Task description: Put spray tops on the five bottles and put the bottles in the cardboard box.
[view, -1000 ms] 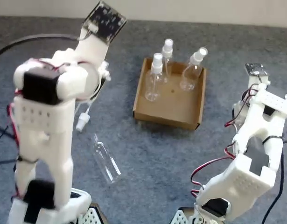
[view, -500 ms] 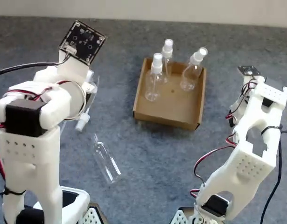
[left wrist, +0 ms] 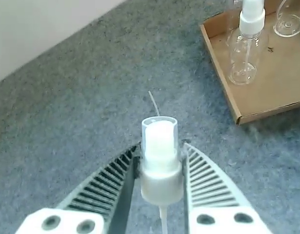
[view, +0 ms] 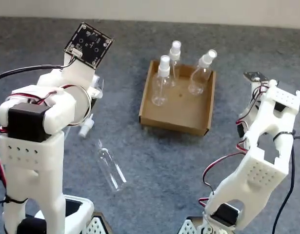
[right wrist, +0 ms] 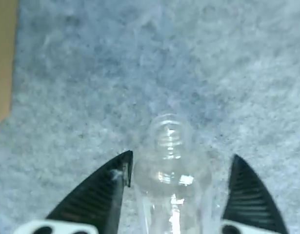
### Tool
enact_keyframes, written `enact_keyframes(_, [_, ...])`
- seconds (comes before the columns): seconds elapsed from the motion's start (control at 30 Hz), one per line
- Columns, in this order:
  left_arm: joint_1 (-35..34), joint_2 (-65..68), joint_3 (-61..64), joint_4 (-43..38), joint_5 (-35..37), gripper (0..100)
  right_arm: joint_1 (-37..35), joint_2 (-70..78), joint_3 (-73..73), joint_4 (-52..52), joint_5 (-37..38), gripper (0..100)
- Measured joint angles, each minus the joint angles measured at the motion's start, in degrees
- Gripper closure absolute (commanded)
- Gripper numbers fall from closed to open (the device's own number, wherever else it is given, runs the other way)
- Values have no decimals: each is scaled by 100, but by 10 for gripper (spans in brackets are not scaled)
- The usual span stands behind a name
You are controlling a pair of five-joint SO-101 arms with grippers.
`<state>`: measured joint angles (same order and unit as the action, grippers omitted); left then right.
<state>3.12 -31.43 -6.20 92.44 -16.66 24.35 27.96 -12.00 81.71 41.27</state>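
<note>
1. The left pincer (left wrist: 161,146) is clamped on a white spray top (left wrist: 161,165).
2. The right pincer (right wrist: 180,162) is spread wide, with an uncapped bottle (right wrist: 169,141) between its jaws.
3. Three capped bottles (view: 161,83) stand in the cardboard box (view: 174,127).
4. Another bare bottle (view: 110,168) lies on the counter (view: 159,165) near the left arm.

The high camera sits up above and looks down on the table (view: 164,165). The left arm (view: 37,146) stands close at 8 o'clock, the right arm (view: 259,165) at 4 o'clock, the box (view: 174,126) near 12 o'clock. The left wrist camera looks past the left gripper (left wrist: 160,145), very near, and sees the box too. The right wrist camera looks down past the right gripper (right wrist: 180,157), very near the table, and catches the box edge.
</note>
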Motion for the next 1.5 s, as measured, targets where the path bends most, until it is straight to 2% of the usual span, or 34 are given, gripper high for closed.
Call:
enact_keyframes(0.23, [0,0,0,0,0,950,9,0,0,211,325,721])
enact_keyframes(0.47, [0,0,0,0,0,950,18,0,0,220,343,937])
enact_keyframes(0.73, [-264,0,0,0,0,950,149,0,-53,281,325,993])
enact_keyframes(0.87, [-281,-18,0,0,0,950,220,-255,-501,281,-413,995])
enact_keyframes(1.0, [-308,-141,9,0,176,950,88,-1240,-730,308,-1363,995])
enact_keyframes(1.13, [-255,-563,281,0,360,950,-615,-2514,-545,273,-2198,995])
enact_keyframes(1.23, [9,-993,615,0,396,951,-1336,-3604,167,-44,-2646,995])
enact_keyframes(1.3, [79,-1231,791,-202,466,951,-1899,-4378,932,-404,-2857,995])
enact_keyframes(1.5, [149,-1468,826,-1415,1275,954,-3587,-6919,4176,-2004,-3095,995])
